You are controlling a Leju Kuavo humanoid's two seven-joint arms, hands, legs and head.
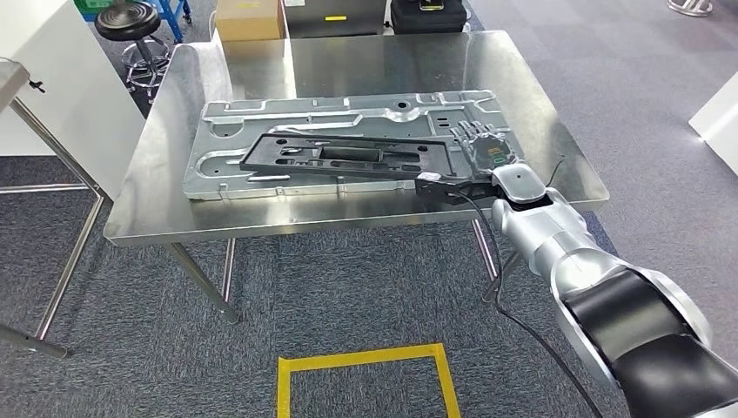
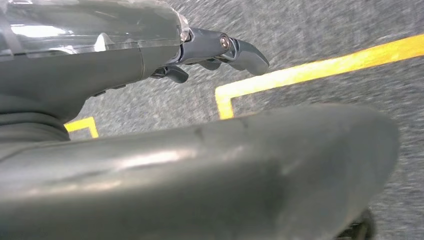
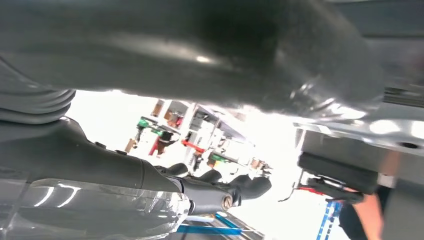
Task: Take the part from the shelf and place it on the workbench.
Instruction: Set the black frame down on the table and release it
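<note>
Because the black part (image 1: 348, 157) is a long, flat, open frame with cut-outs along its length, I judge it stiff and fairly light, but awkward: held at one end it will want to lever downward and twist at the far end. It lies stretched away from the right robot hand (image 1: 483, 150), its far end resting on the grey stamped metal panel (image 1: 348, 117) and its near end at the hand's fingers, which are spread open beside that end and do not grip it; whether the near end already bears on the panel I cannot tell. The rails look smooth and could slip, so the outer edge near a crossbar is the surer hold, with a grip nearer the middle balancing better. The panel lies flat on the steel surface (image 1: 157, 192), directly beyond and under the hand. The left robot hand (image 2: 210, 50) hangs over grey carpet with yellow floor tape (image 2: 310, 70) just past its fingers, which are loosely curled and hold nothing.
</note>
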